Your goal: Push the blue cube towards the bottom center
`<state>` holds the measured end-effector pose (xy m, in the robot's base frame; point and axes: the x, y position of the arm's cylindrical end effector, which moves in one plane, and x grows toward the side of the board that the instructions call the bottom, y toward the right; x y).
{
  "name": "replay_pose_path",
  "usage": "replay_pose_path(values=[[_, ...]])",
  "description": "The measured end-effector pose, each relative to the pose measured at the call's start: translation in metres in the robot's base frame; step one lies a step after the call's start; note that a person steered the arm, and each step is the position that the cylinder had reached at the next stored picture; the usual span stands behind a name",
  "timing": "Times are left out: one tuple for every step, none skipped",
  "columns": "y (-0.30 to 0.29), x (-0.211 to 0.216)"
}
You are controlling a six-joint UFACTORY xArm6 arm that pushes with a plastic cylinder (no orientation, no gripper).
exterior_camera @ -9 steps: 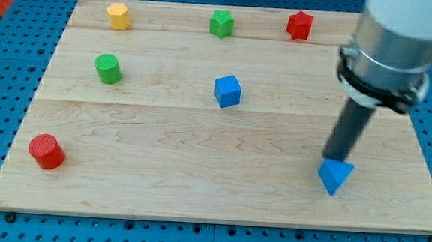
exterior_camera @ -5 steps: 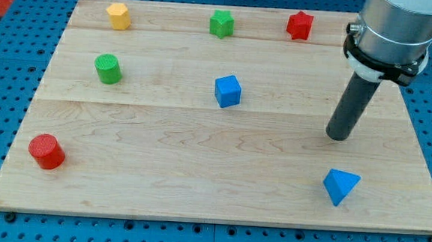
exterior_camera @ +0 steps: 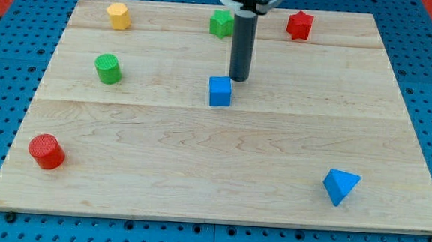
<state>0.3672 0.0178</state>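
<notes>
Sitting mid-desk, blue cube (exterior_camera: pixel 220 91) has my tip (exterior_camera: pixel 239 79) just beside its far-right corner; contact unclear. Tool is a plain rod, no jaws to open or close. Bare wood from cube to the near edge of the desk (exterior_camera: pixel 195 210). Blue triangular block (exterior_camera: pixel 339 185) near right, red cylinder (exterior_camera: pixel 46 151) near left, both well clear.

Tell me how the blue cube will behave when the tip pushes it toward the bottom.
The blue cube sits flat on smooth wood, so it will probably slide, not roll. My tip sits above its right corner, so an off-centre push may twist it leftward.
</notes>
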Motion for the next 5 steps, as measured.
replay_pose_path(values=[[-0.053,0.020],[-0.053,0.087],[-0.061,0.046],[-0.054,0.007],[-0.008,0.026]])
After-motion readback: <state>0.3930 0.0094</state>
